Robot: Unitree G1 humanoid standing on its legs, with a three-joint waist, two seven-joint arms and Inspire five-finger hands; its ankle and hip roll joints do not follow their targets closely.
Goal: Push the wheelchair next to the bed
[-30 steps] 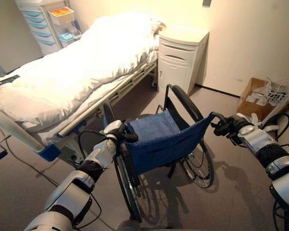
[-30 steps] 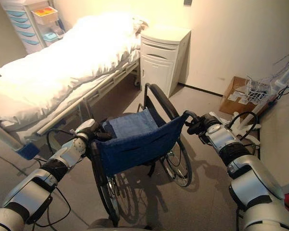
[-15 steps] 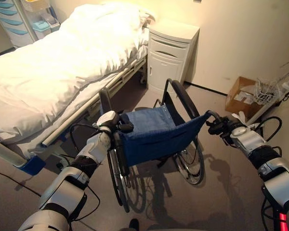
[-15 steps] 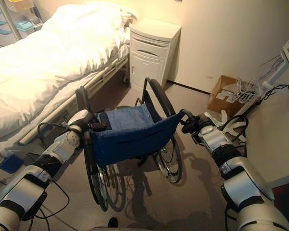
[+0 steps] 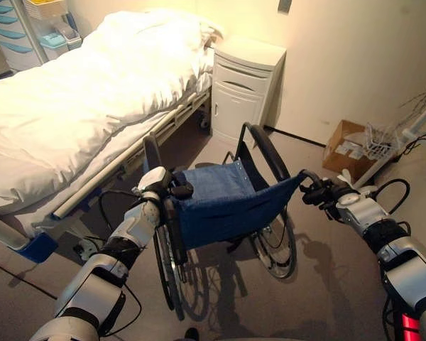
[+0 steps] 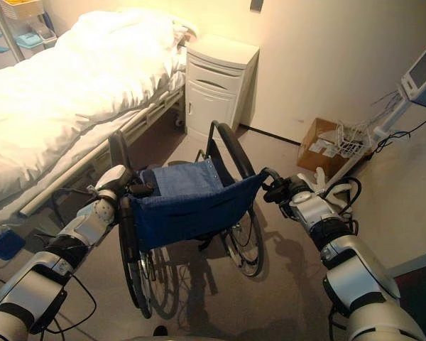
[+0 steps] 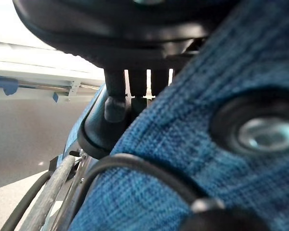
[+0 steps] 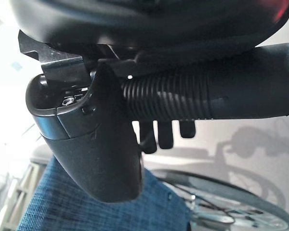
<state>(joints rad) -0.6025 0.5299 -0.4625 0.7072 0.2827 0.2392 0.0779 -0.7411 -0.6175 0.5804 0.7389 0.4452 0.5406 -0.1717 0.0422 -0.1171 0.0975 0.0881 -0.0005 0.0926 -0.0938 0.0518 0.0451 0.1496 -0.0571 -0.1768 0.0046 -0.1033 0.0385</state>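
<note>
The wheelchair [image 5: 231, 206], black-framed with a blue denim seat and back, stands on the grey floor beside the bed [image 5: 78, 106], its front toward the white nightstand [image 5: 245, 78]. My left hand [image 5: 172, 189] is shut on the left push handle [image 7: 98, 130], close to the bed's side rail [image 5: 128, 167]. My right hand [image 5: 318, 194] is shut on the right push handle, whose ribbed black grip [image 8: 173, 98] has my fingers [image 8: 164, 134] curled round it. The bed carries a thick white duvet.
A cardboard box [image 5: 344, 145] and a wire basket [image 5: 383, 135] sit by the wall at the right. A drawer cart [image 5: 14, 28] stands beyond the bed. A monitor on a stand [image 6: 422, 71] is at the far right. Open floor lies right of the wheelchair.
The view has shifted forward with me. The wheelchair has rolled ahead along the bed's side, nearer the nightstand. Both hands have kept their hold on the handles.
</note>
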